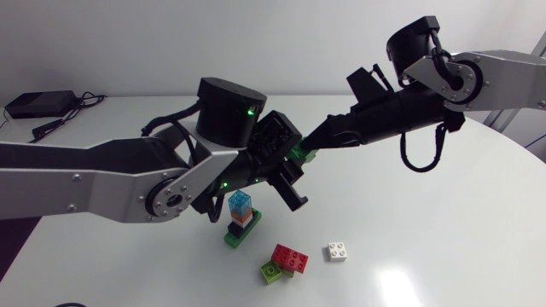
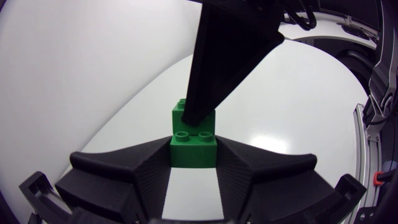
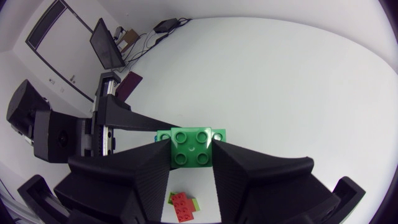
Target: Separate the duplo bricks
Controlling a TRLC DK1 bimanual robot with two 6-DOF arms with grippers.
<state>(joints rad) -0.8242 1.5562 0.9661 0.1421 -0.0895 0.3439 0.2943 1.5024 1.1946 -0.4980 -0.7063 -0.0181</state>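
Observation:
Two green duplo bricks (image 1: 304,154) hang above the table's middle, pressed together between my two grippers. My left gripper (image 1: 293,165) is shut on one green brick (image 2: 193,149), studs showing between its fingers. The other green brick (image 2: 181,114) sits just behind it, under the black finger of my right gripper (image 2: 227,56). In the right wrist view, my right gripper (image 3: 193,155) is shut on its green brick (image 3: 193,145), with the left gripper (image 3: 124,118) just beyond. Whether the two bricks are still joined I cannot tell.
On the table below stand a small tower (image 1: 241,218) with a clear blue brick on top and a green base, a red brick on a lime one (image 1: 285,259), and a white brick (image 1: 338,251). A black box with cables (image 1: 38,104) lies at the far left.

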